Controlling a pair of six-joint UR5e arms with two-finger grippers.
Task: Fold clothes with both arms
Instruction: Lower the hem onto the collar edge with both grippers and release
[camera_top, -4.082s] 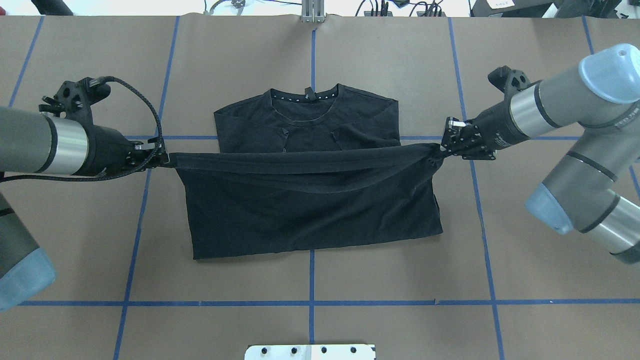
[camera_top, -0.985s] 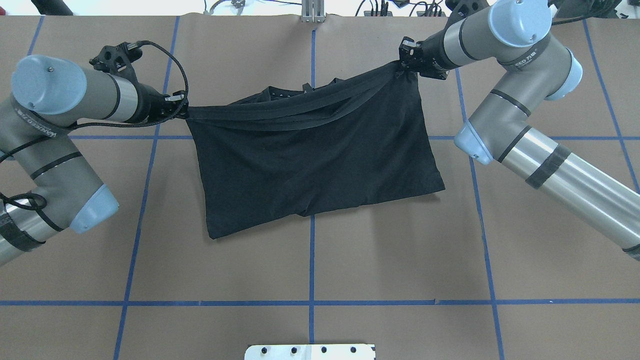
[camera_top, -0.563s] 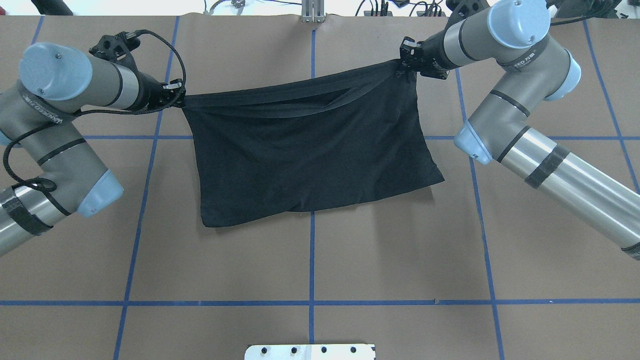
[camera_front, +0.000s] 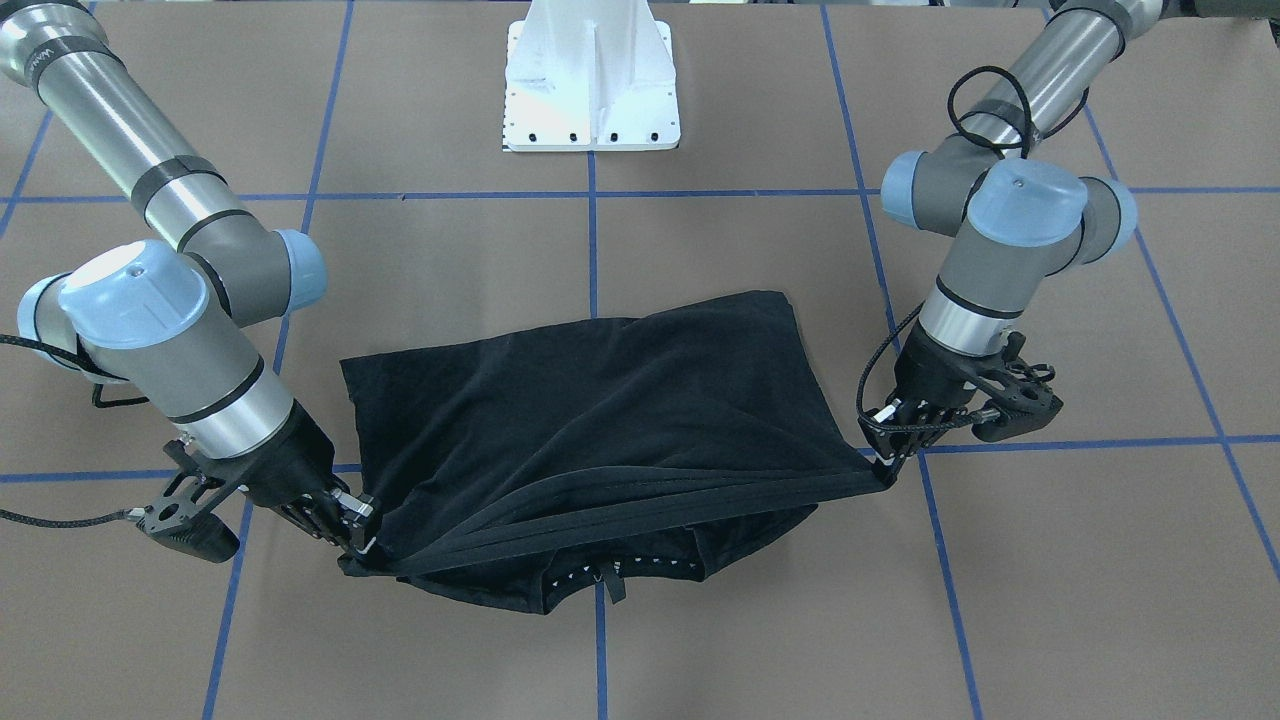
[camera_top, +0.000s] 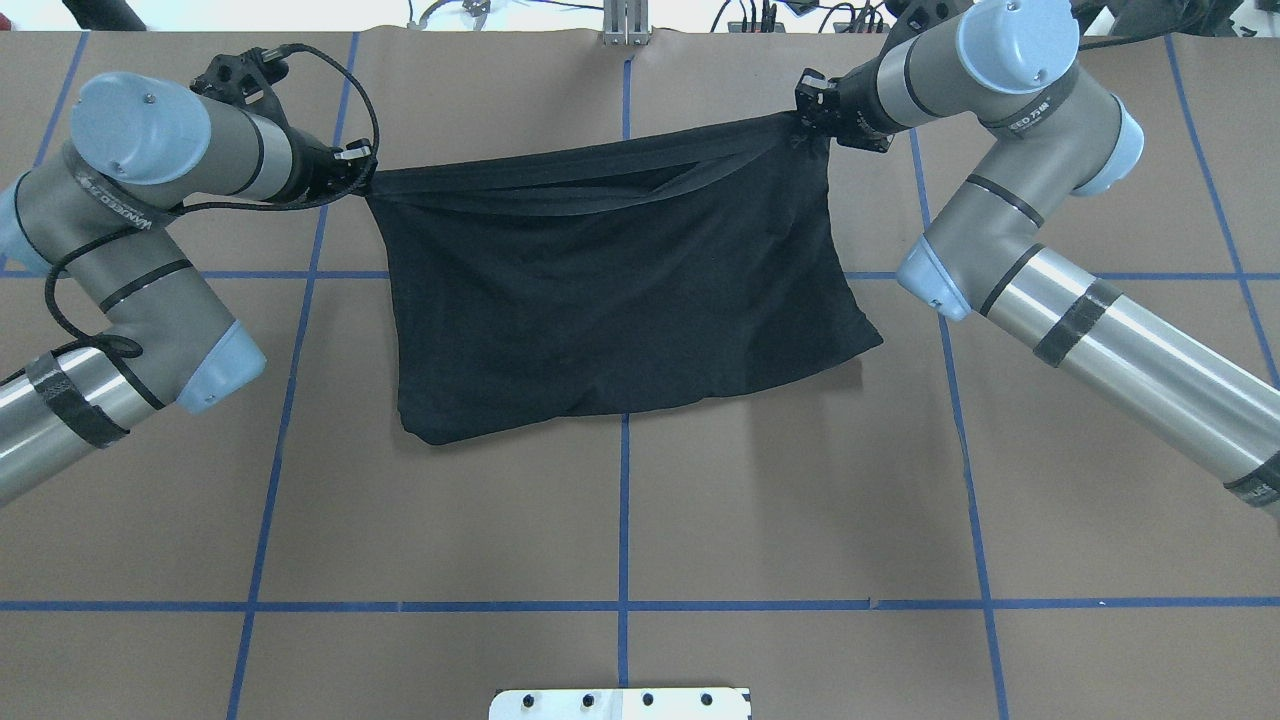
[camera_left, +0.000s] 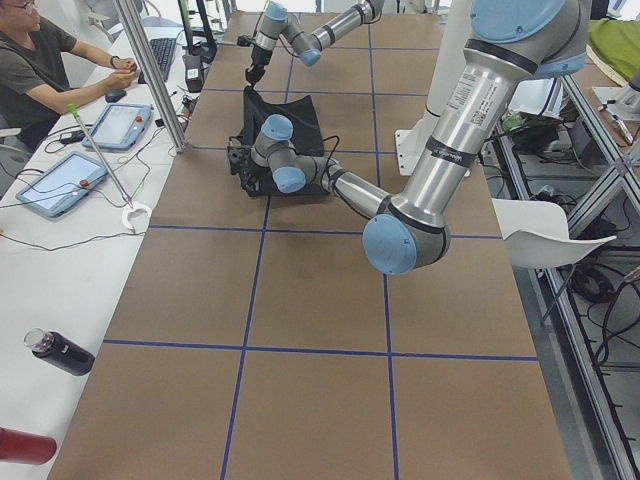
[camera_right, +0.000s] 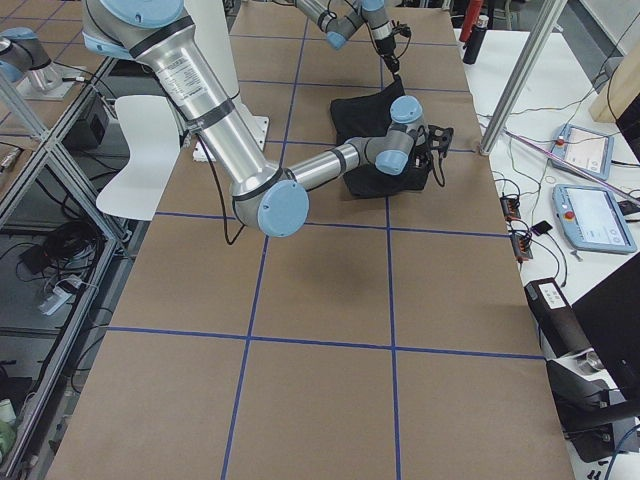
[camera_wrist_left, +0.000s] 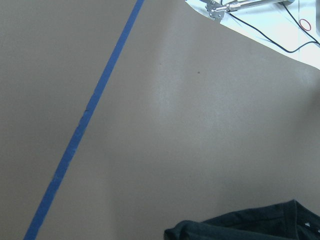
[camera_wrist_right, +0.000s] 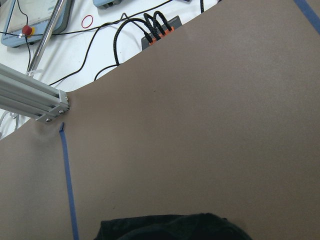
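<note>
Both sets of jaws are clenched on cloth. The left gripper (camera_top: 362, 172) pinches one end of a taut doubled edge and the right gripper (camera_top: 812, 122) pinches the other, with the fabric drawn to a tight point at each. Between them hangs the black short-sleeved T-shirt (camera_top: 620, 290), at the far side of the brown paper-covered table (camera_top: 800, 500), straddling the centre one of the blue tape lines (camera_top: 623, 500).

This looks like the fold-over step, with the bottom half brought up over the top half. From the front-facing camera the stretched edge runs between the right gripper (camera_front: 352, 535) and the left gripper (camera_front: 884, 458). It sits just above the neckline (camera_front: 600, 578), whose row of small white marks peeks out beneath.

Next, I'd judge, both arms lower together, lay that edge flat along the shoulders, then release. One thing to watch: the right gripper sits farther across the table than the left, so the edge runs skewed and wants squaring first.

The shirt shows plain black, with no print visible from any camera. Layered bands run along the held edge, soft creases cross the middle, and the near fold rests on the table with one rounded, sagging corner.
</note>
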